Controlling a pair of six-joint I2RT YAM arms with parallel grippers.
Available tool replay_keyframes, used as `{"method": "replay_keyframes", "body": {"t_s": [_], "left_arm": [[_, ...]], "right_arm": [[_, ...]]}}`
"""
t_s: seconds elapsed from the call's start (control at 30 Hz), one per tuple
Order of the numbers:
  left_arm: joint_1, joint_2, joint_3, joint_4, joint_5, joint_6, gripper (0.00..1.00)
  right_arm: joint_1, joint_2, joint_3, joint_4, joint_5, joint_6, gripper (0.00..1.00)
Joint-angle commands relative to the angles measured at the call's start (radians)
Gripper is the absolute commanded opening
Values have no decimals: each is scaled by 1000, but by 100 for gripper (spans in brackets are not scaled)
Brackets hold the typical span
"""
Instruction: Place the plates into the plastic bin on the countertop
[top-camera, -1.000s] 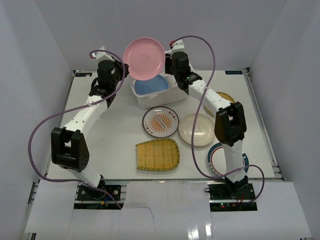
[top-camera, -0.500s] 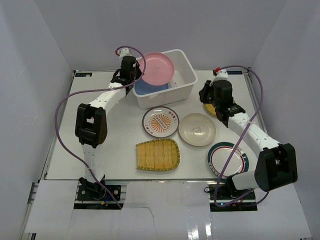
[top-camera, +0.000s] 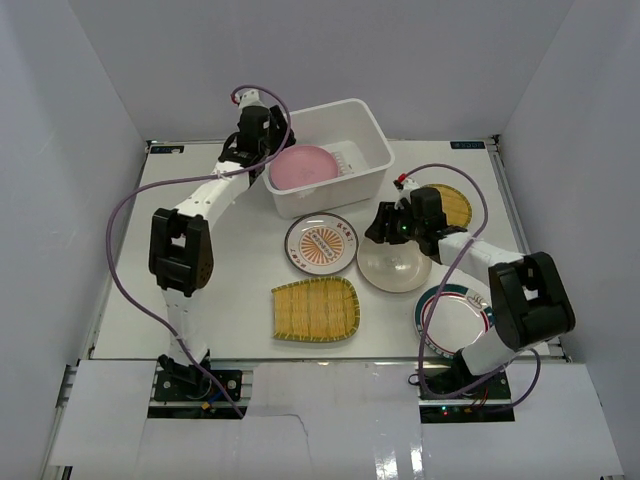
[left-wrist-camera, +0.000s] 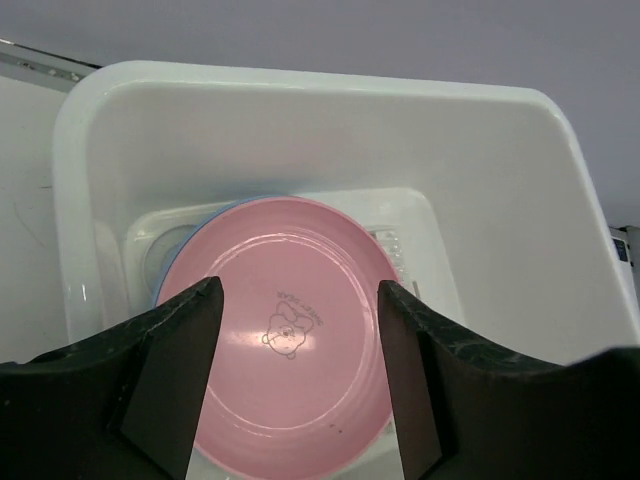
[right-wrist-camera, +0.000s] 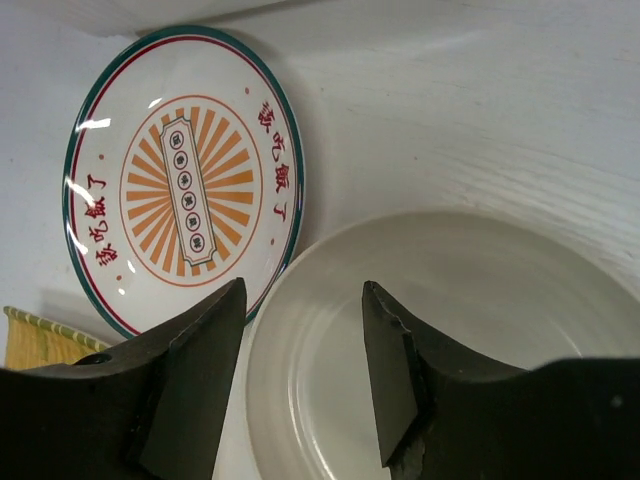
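The pink plate (top-camera: 303, 165) (left-wrist-camera: 290, 390) lies flat in the plastic bin (top-camera: 372, 150) (left-wrist-camera: 480, 180) on top of the blue plate (left-wrist-camera: 168, 262), of which only an edge shows. My left gripper (top-camera: 266, 145) (left-wrist-camera: 298, 290) hangs open above the pink plate at the bin's left end, holding nothing. My right gripper (top-camera: 382, 232) (right-wrist-camera: 302, 290) is open and low over the cream plate (top-camera: 400, 265) (right-wrist-camera: 450, 330); its jaws straddle that plate's left rim. The orange-patterned plate (top-camera: 320, 243) (right-wrist-camera: 180, 180) lies just left of it on the countertop (top-camera: 200, 290).
A fan-shaped yellow woven-look plate (top-camera: 314, 308) (right-wrist-camera: 35, 340) lies near the front. A round yellow one (top-camera: 452, 205) sits at the right, behind my right arm. The green-red-rimmed plate (top-camera: 450, 312) is partly under that arm. White walls enclose the table.
My left gripper has opened and let go of the pink plate, which dropped flat into the bin. My right arm swung from the pink plate to the cream plate, jaws open.
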Motion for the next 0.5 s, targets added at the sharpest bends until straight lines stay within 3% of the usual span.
{"method": "replay_keyframes", "body": {"t_s": [0.0,0.17,0.23,0.47], "left_arm": [[-6,-174,7,5,66,30,74],[-8,-390,-209,7,149,28,75],[-13,-525,-369,4,172,30,75],[-28,-876,-765,-234,254,30,74]], "right_arm": [[7,78,80,106,-129,-42,57],[7,228,181,112,-175,-82,61],[7,283,223,114,-182,-95,61],[10,415,281,154,-255,-77,60]]}}
